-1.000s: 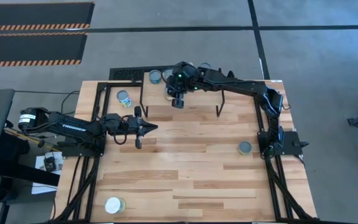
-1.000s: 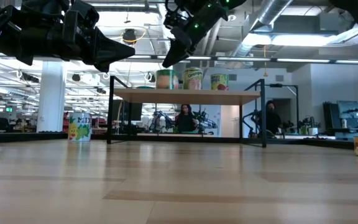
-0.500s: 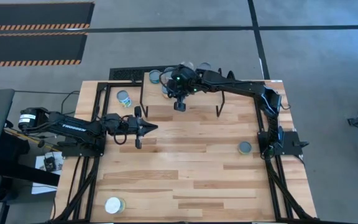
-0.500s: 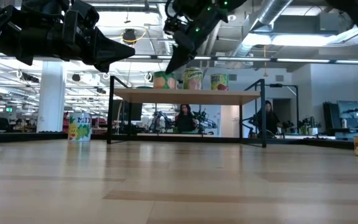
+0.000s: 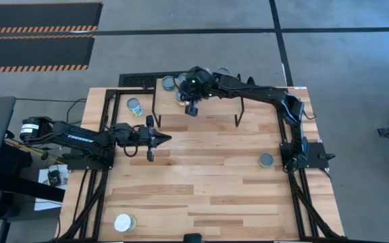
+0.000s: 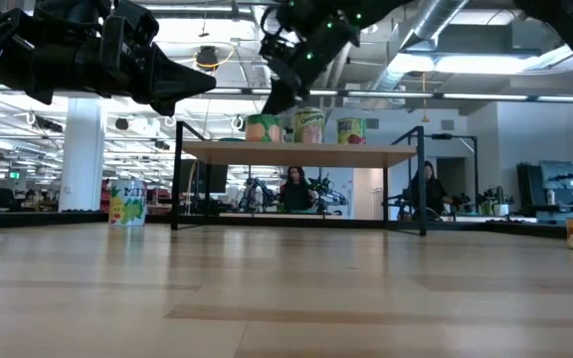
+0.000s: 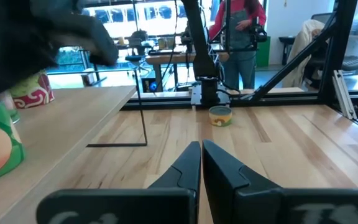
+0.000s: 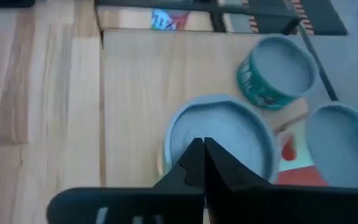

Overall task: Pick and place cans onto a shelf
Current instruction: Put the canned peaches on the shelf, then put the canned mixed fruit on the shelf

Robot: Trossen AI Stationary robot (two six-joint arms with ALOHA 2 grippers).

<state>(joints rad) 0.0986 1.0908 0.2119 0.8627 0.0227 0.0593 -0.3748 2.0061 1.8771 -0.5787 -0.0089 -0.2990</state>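
The shelf stands at the table's far side on thin black legs, with about five cans on it. My right gripper hangs shut just above the front can, slanting down. In the right wrist view its closed tips are over that can's silvery top; whether they touch it I cannot tell. A green can and a red-labelled can stand beside it. My left gripper waits shut and level over the table's left part, holding nothing.
Loose cans stand on the table: one at the far left, one near the right arm's base, one at the near left corner. The shelf's black legs reach the tabletop. People stand in the room beyond.
My right gripper has shut its fingers on nothing above the front can on the shelf, staying almost in place. The cans have kept still.
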